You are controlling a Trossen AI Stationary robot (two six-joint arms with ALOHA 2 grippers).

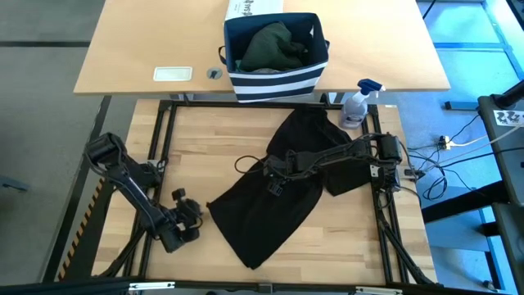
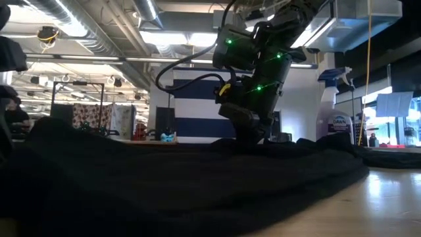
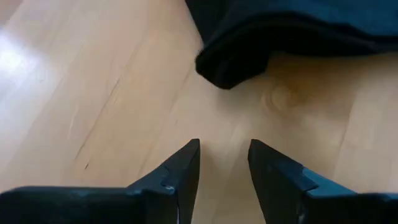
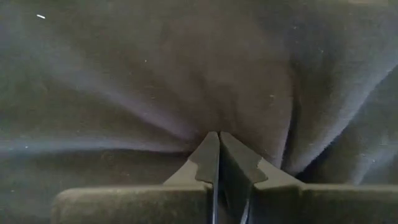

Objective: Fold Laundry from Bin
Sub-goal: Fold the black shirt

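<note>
A black garment (image 1: 270, 197) lies spread on the wooden table and fills the foreground of the low view (image 2: 184, 184). My right gripper (image 1: 274, 170) is shut on its upper middle and points down. My left gripper (image 3: 224, 146) stands open over bare wood at the table's near left (image 1: 195, 215). It touches nothing and is a little short of the garment's rolled left corner (image 3: 230, 62). The striped navy bin (image 1: 276, 78) stands on the far table with a dark green garment (image 1: 274, 45) inside. My right gripper meets the black garment near its upper middle (image 4: 214, 124), coming steeply from above. Its fingertips (image 4: 208, 155) are together on the cloth, and creases run out from them in a fan. The garment lies flat on the table; how many layers are caught cannot be seen.
A spray bottle (image 1: 358, 105) stands at the table's far right, just beyond the garment. A white printed box (image 1: 254, 8) sits behind the bin, and a white card (image 1: 173, 74) lies on the far table. Bare wood (image 1: 352, 238) shows at the near right.
</note>
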